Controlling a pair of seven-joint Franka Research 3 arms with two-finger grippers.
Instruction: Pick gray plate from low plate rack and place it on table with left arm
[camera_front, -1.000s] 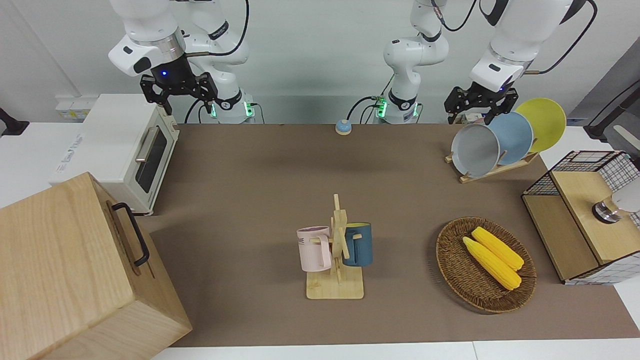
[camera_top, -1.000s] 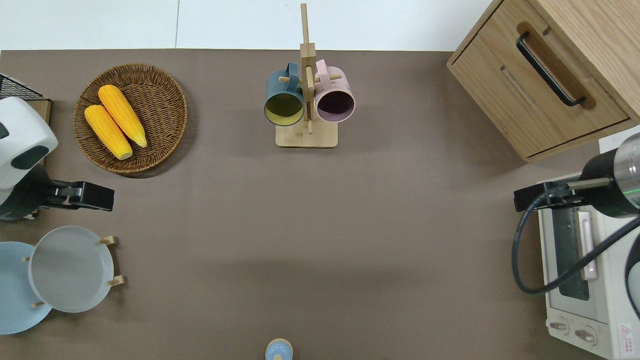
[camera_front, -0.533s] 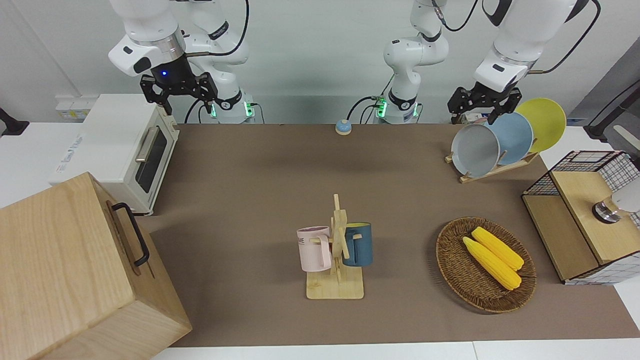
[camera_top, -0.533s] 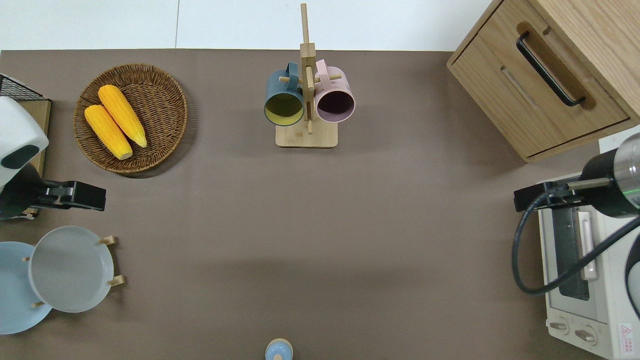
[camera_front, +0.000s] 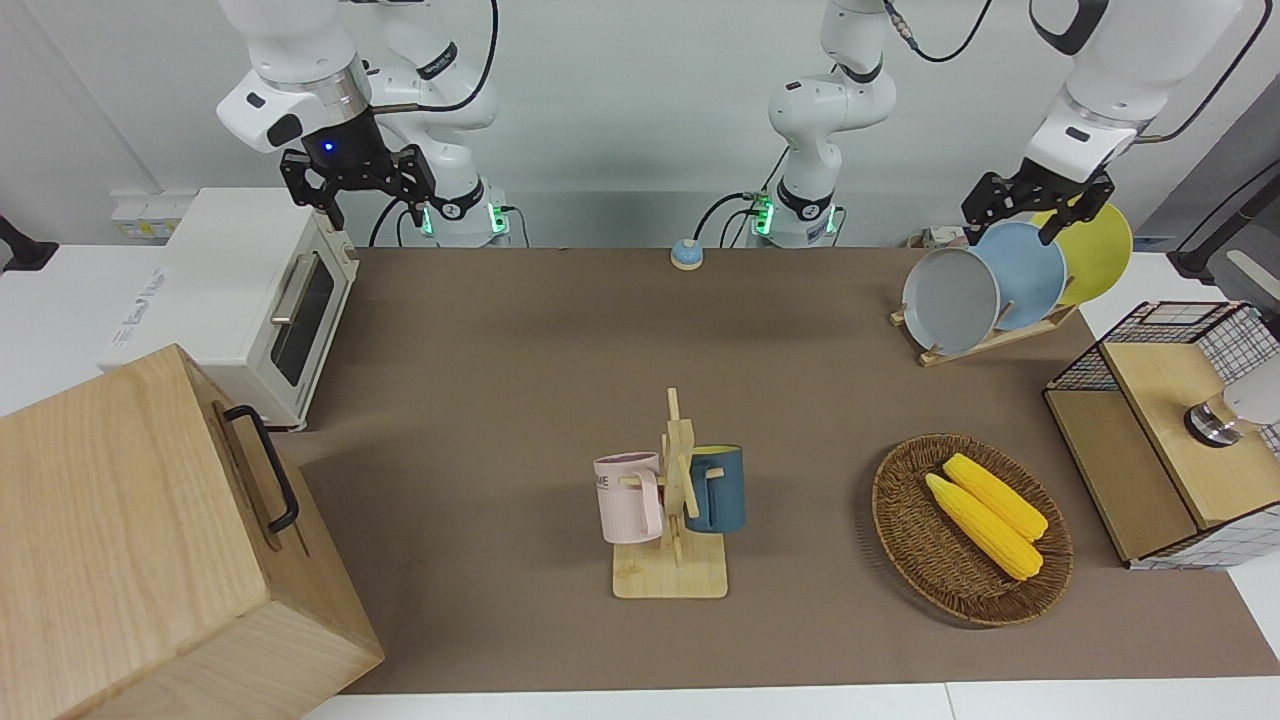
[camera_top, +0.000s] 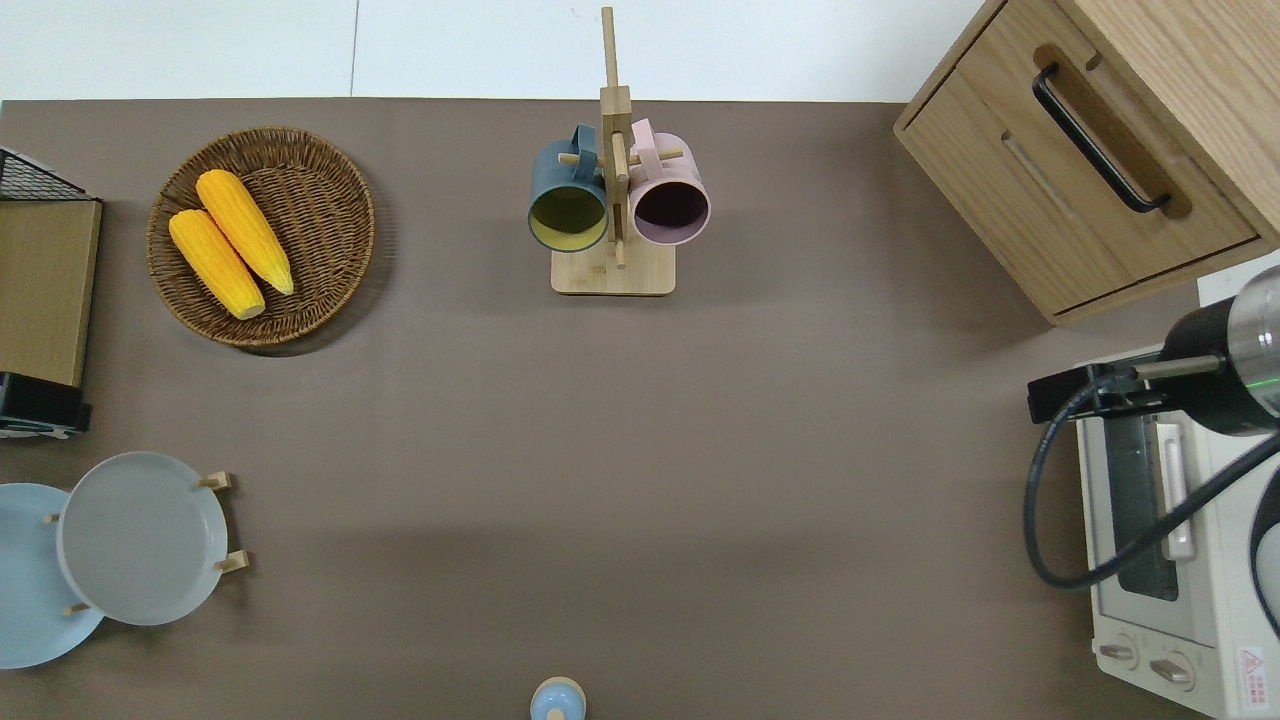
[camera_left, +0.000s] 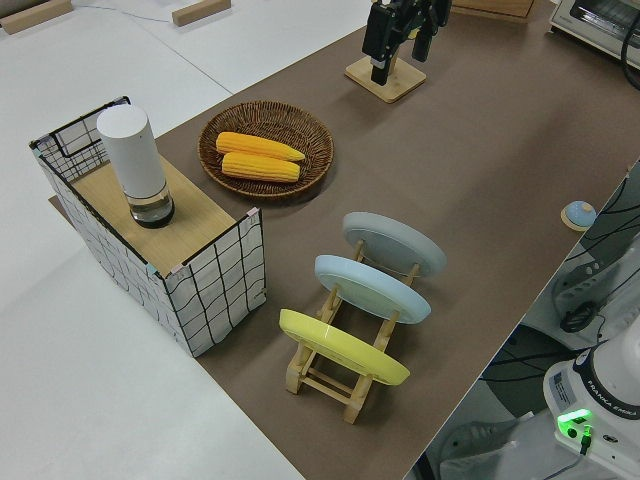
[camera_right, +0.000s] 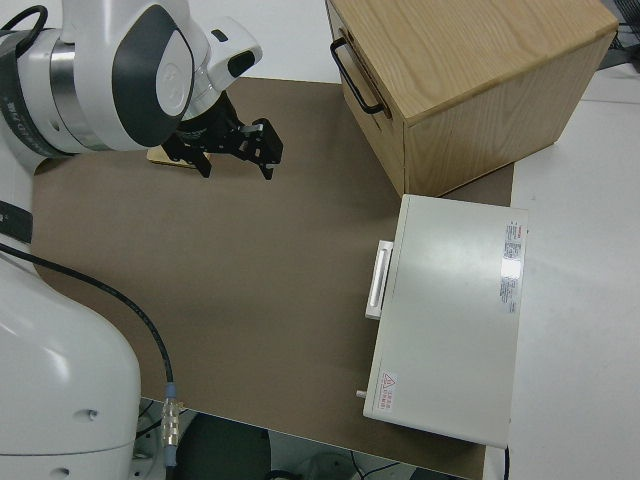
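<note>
The gray plate (camera_front: 950, 300) leans in the low plate rack (camera_front: 985, 342) as the plate nearest the table's middle; it also shows in the overhead view (camera_top: 140, 537) and the left side view (camera_left: 393, 243). My left gripper (camera_front: 1032, 225) is open and empty, up in the air. In the overhead view only a dark sliver of it (camera_top: 38, 412) shows at the frame's edge, over the table's end strip between the wire box and the rack, apart from the plate. My right gripper (camera_front: 360, 195) is open and parked. The brown table (camera_front: 520, 350) lies under all.
A sky-blue plate (camera_front: 1030, 270) and a yellow plate (camera_front: 1095, 245) share the rack. A wire-frame box (camera_front: 1165, 430) with a white cylinder stands at the left arm's end. A wicker basket (camera_front: 905, 530) holds corn; a mug tree (camera_front: 675, 500), toaster oven (camera_front: 250, 300) and wooden cabinet (camera_front: 150, 540) stand elsewhere.
My left gripper has moved toward the left arm's end of the table, almost out of the overhead view. The plates and the right arm have not moved.
</note>
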